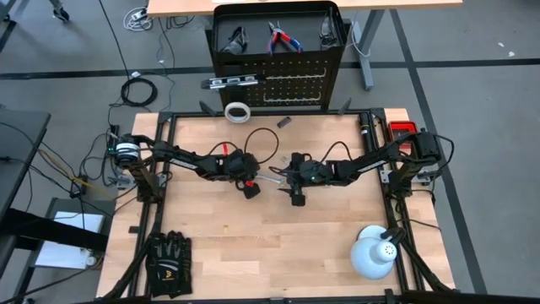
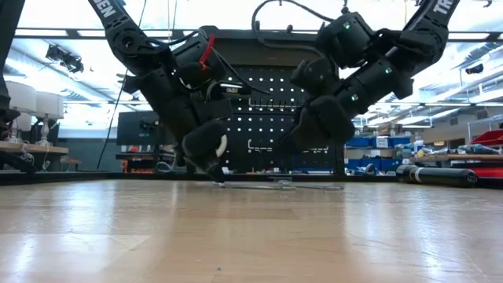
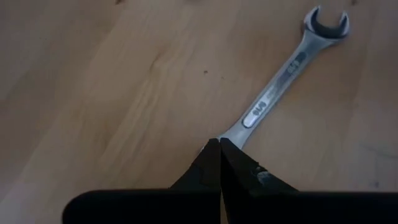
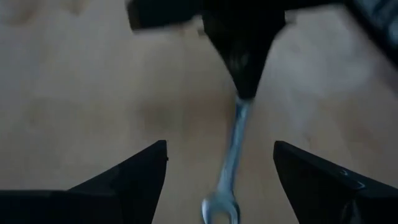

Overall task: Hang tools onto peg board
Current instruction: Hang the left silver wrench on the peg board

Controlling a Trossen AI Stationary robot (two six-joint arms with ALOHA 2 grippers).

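A silver wrench (image 3: 280,81) lies on the wooden table (image 1: 211,228) at mid-table, its open-jaw end (image 3: 326,25) pointing toward my right arm. My left gripper (image 3: 219,144) is shut on its other end. My right gripper (image 4: 221,146) is open, one finger on either side of the wrench's shaft (image 4: 231,158), touching nothing. The peg board (image 1: 291,89) stands at the table's far edge. A dark level bar (image 1: 232,81) hangs on it. Red-handled pliers (image 1: 283,38) and glasses (image 1: 234,40) lie in its top tray. A white tape roll (image 1: 239,111) lies at its foot. My left gripper pinches the wrench between its two fingertips at the end of the shaft (image 3: 233,132) away from the open jaws. The fingers come from above, slanting down from the table's left, in line with the wrench. The tips hide the very end. In the low view the wrench (image 2: 275,185) lies flat along the table.
Black gloves (image 1: 169,262) lie at the near left. A white dome lamp (image 1: 375,253) stands at the near right. A small red box (image 1: 403,128) sits at the far right corner, and a small dark piece (image 1: 284,122) lies near the board's foot.
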